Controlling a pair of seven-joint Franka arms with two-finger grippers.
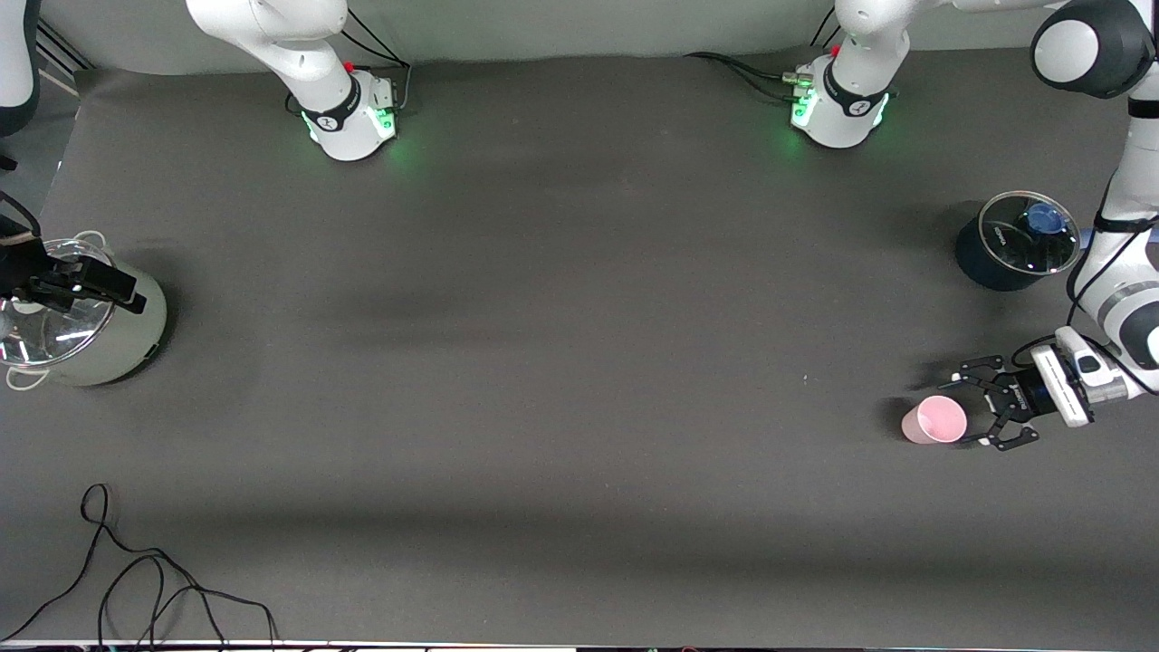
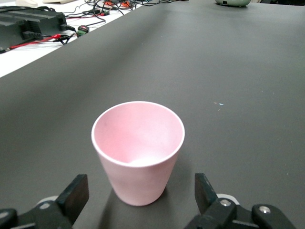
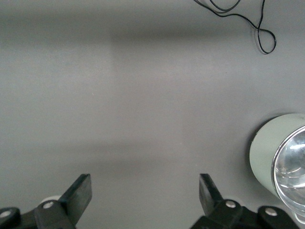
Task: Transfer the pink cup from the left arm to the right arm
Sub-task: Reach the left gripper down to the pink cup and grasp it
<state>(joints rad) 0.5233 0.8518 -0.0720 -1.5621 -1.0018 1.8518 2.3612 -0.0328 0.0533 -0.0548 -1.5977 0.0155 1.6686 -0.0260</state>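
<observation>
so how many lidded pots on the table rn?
2. A pale green pot sits at the right arm's end of the table, under the right gripper. A dark pot sits at the left arm's end, farther from the camera than the pink cup.

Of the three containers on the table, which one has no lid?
The pink cup, open-topped, standing just off the left gripper. The dark pot and the pale green pot both carry glass lids.
</observation>
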